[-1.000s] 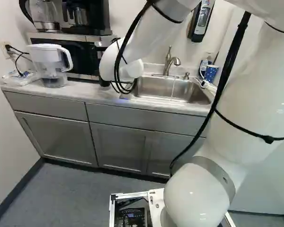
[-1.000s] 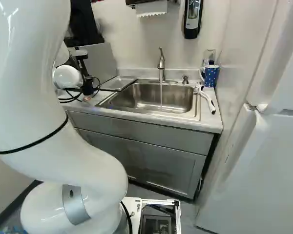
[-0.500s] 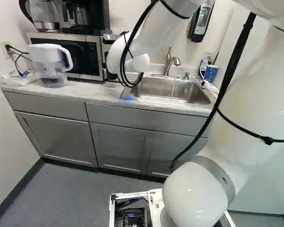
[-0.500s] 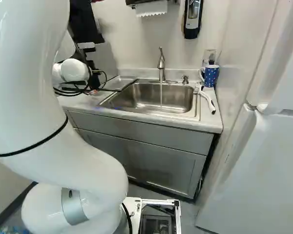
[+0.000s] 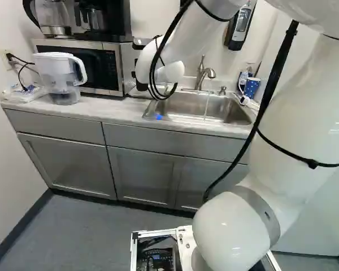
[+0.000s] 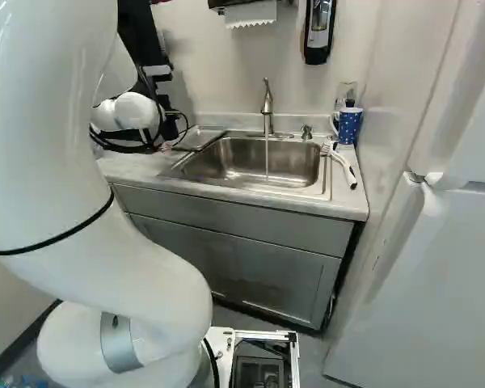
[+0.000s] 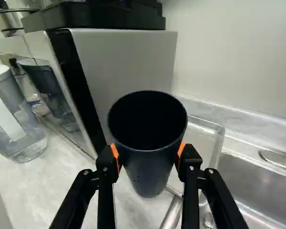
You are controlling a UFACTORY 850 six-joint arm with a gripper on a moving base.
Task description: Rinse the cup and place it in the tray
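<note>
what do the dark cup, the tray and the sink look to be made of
Tapered dark blue-grey cup: satin plastic or coated metal; its smooth, even wall has only a soft sheen, so either fits.
Shallow silvery rectangular tray: probably stainless steel, from its grey metallic gleam.
Rectangular silvery sink: likely brushed stainless steel, given its blurry, streaky reflections.

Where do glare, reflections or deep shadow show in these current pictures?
Left base view: small bright highlights on the white arm; right base view: glints high on the arm, a sheen inside the sink; wrist view: the cup too dark inside to show its bottom, reflections in the microwave door.
</note>
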